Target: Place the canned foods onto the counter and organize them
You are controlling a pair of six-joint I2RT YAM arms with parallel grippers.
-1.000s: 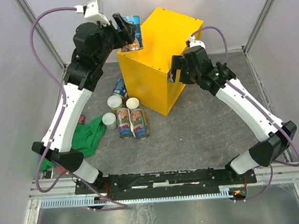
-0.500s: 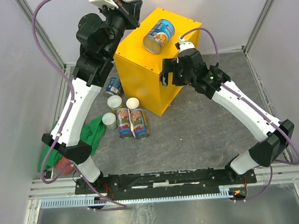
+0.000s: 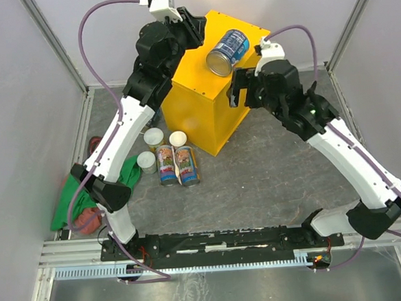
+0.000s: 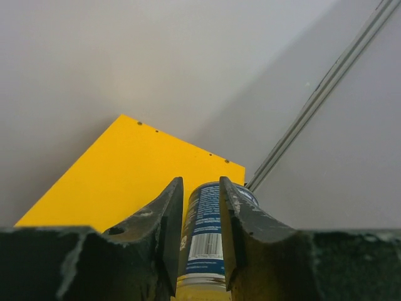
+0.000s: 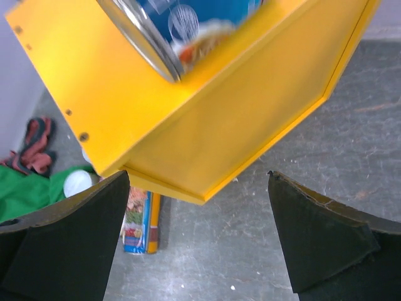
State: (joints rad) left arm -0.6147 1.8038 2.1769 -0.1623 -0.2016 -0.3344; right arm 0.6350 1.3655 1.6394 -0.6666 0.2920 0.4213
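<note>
On the flat top of the yellow bench [image 3: 202, 74], upper middle of the overhead view: 1 wide blue can [image 3: 229, 49], tipped on its side. Long axis slanting from lower left to upper right of the frame, silver end toward lower left, facing the near corner of the bench top. Sits close to the right edge of that top, roughly in line with it. Bare yellow surface left of the can and toward the near corner.

Just upper left of the can, over the bench's far left edge: left pincer [image 3: 193, 28], fingers drawn almost together, only a narrow slit between them, nothing gripped. Through that slit in the left wrist view, the can's label and barcode, beyond the fingertips.

Beside the bench's right face, just below the can in the frame: right pincer [image 3: 240, 91], spread wide, nothing between its fingers. In its own view, the bench edge and the can's silver rim above the gap.

Lower left of the bench, on the grey floor [image 3: 270, 166]: 3 small pale-lidded cans [image 3: 154, 136] and 2 tall slim cans [image 3: 177, 164], the 2 side by side, long axes up and down the frame; upright or lying, cannot tell. Green cloth [image 3: 123, 180] just left of them. Open floor lower right of the bench, under the right arm. Pale walls [image 3: 18, 101] closing in left, right and behind, bench's far corner near the back one.
</note>
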